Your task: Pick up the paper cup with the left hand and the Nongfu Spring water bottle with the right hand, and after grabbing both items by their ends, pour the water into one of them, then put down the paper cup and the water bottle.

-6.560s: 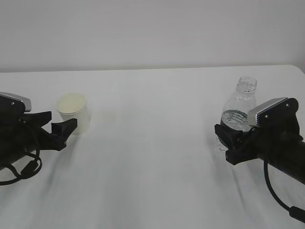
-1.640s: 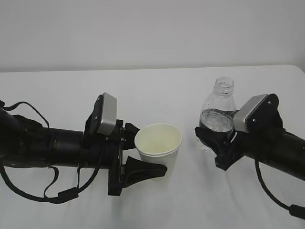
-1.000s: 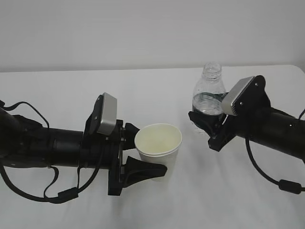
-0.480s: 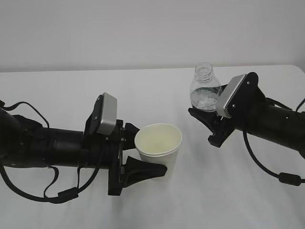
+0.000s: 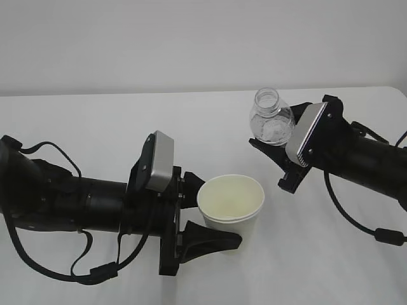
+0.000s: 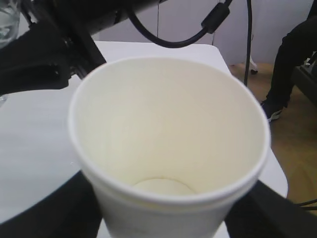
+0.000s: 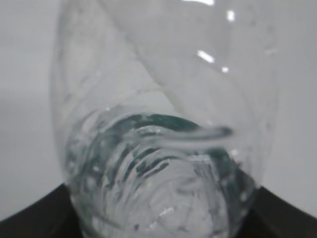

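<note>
**End effectors hold cup and bottle above the bench**

Left end effector (image 5: pixel 206 219), nearest the camera, pinches the paper cup (image 5: pixel 230 202) between its fingers, low on the cup's wall, mouth upward and clear of the white bench (image 5: pixel 191 121). Its wrist view looks down into the cup's (image 6: pixel 168 144) cream inside, which looks dry. Beyond and to the right, the right end effector (image 5: pixel 280 155) clamps the lower body of the Nongfu Spring water bottle (image 5: pixel 270 122), tilted with its open neck leaning toward the cup, higher than the cup's rim and apart from it. Water (image 7: pixel 158 188) sits in the bottle's gripped lower part.
</note>
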